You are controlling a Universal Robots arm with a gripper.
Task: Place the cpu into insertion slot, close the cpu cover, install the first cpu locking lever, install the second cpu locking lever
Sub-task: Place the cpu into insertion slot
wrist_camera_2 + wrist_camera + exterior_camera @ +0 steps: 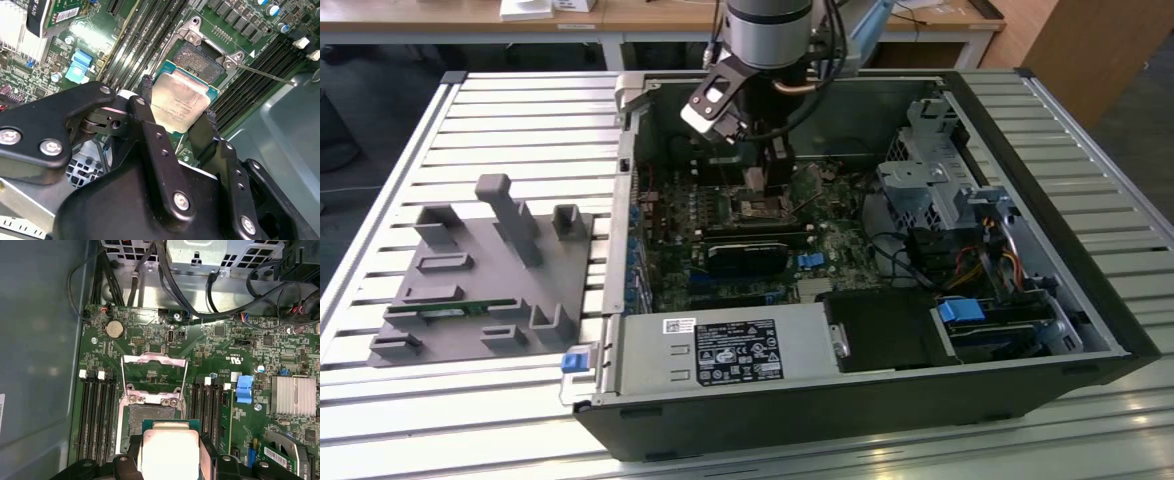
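While the claw [177, 106] grips the cpu [181, 99] by two opposite edges, the chip hangs level above the insertion slot [202, 62], overlapping part of it and not yet seated. In the first wrist view the cpu cover [155, 359] stands swung open. In the exterior view the open computer case [1067, 300] lies on the slatted bench [520, 110], with a grey fixture block [480, 290] at nine o'clock from it.

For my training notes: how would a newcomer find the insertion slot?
Look in the open black computer case, on the green circuit board. Between two banks of long black slots sits the dark square socket with a pale metal rim, the only square one.
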